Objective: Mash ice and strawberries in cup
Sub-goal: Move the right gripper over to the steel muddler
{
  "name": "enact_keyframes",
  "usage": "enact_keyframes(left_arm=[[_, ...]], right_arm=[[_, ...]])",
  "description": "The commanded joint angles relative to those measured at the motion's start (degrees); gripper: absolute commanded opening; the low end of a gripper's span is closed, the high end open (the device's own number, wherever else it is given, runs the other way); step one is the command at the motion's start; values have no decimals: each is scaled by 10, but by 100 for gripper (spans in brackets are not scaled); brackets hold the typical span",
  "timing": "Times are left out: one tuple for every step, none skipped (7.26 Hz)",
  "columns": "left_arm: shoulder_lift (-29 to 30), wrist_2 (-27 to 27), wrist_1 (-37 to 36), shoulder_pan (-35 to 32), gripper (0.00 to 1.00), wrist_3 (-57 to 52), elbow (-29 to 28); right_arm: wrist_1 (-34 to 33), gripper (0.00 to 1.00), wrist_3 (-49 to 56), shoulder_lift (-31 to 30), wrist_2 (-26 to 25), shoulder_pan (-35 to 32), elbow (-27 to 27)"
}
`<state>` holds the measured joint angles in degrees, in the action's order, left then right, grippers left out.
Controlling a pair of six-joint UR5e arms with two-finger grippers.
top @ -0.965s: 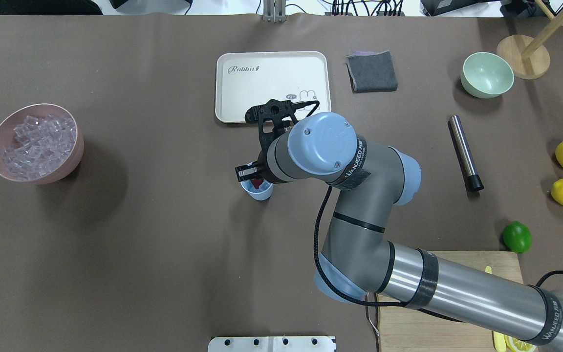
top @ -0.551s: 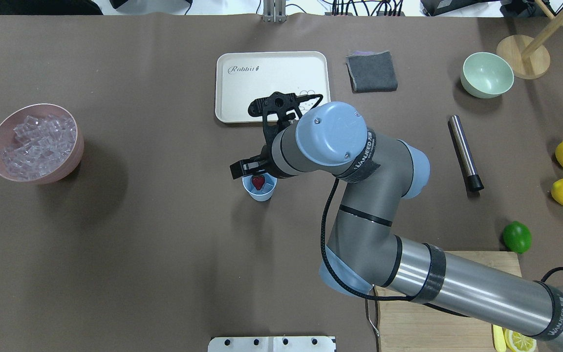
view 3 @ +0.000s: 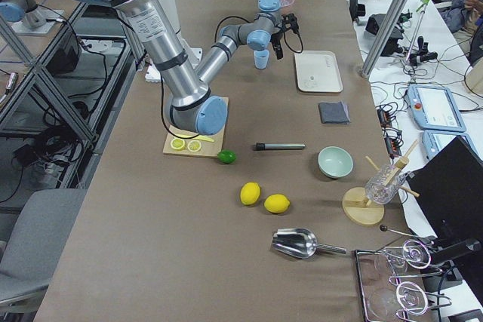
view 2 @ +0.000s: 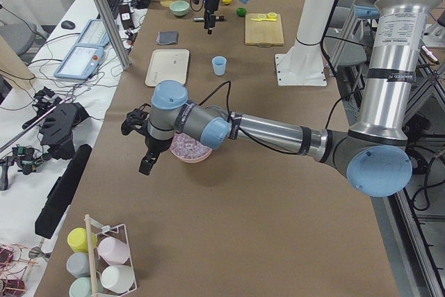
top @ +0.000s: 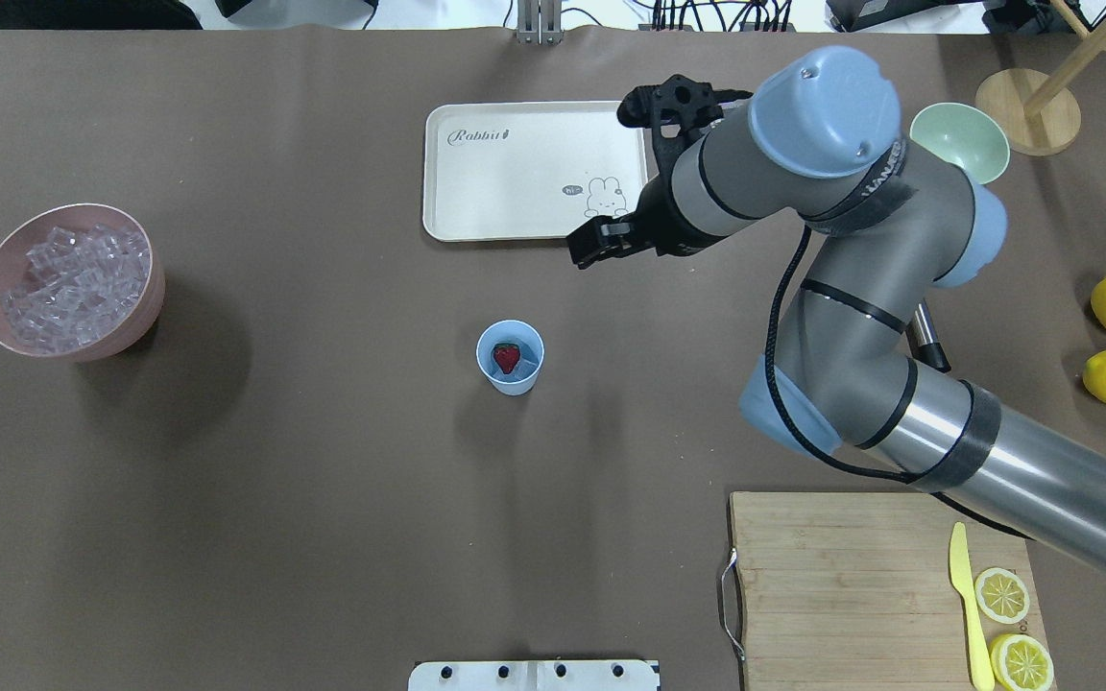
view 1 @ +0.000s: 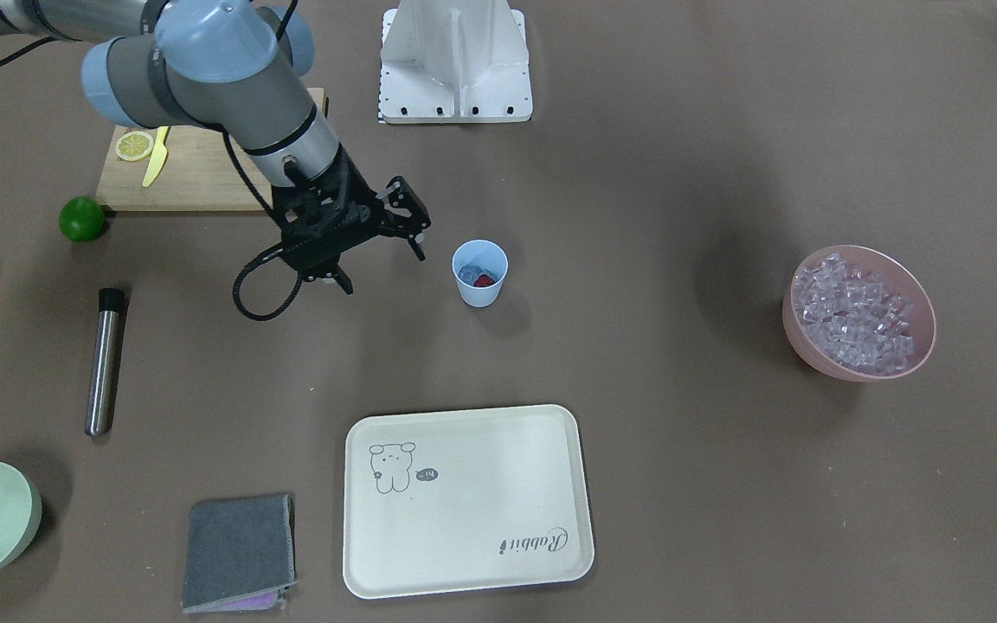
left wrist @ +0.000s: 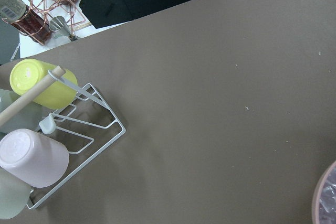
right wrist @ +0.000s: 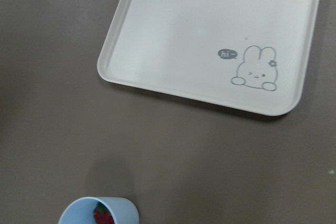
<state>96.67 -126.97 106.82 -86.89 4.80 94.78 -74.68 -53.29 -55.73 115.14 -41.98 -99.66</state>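
The cup (top: 515, 386) stands upright near the middle of the surface (top: 323, 499), well apart from everything else. The strawberry (top: 507, 358) lies inside it. Something pale sits beside the berry at the bottom, but whether that is ice cannot be made out. In the right wrist view the bottom edge cuts the cup off and only a sliver of red shows. The ice (top: 73, 283) lies in a glistening heap in the pink bowl (top: 156, 293) at the far left of the surface.

The right end effector (view 1: 382, 265) hangs in the air to the right of the cup, clear of it, with its fingers spread wide and nothing between them. From overhead both fingers show, one by the near right corner of the tray (top: 476, 192), the other by its far right corner. In that view the right arm covers the grey cloth (view 1: 239, 551) entirely, overlaps the edge of the mint-green bowl (top: 971, 144), and hides all but the black tip and a short length of the steel rod (view 1: 106, 363).

The left end effector (view 2: 147, 165) shows only in the side view from the left, held above the surface near the pink bowl. It is spread open. Its wrist camera shows none of its fingers, only bare surface, a wire rack (left wrist: 105, 106) holding cups, things beyond the table edge, and a slice of the pink bowl cut off at the lower right corner.
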Motion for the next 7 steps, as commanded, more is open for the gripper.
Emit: enact_keyframes(left_arm=[[10,-75,-3,2,98,0,-6],[10,-87,-2,2,98,0,-3],[11,-87,-2,2,98,0,-2],[11,-88,-1,2,98,-1,2],[10,-86,-1,2,98,-1,9],[12,-82,-1,3,98,-4,10],[11,-84,-1,4,98,-4,13]], right_arm=[[-35,99,50,-38,32,-69,2],[-42,99,89,-57,56,-100,10],[-52,99,103,-70,71,-126,23],[-51,99,135,-81,71,-142,47],[-53,99,149,-81,75,-164,83],[-54,99,149,-83,89,-176,114],[-50,99,156,-96,89,-182,133]])
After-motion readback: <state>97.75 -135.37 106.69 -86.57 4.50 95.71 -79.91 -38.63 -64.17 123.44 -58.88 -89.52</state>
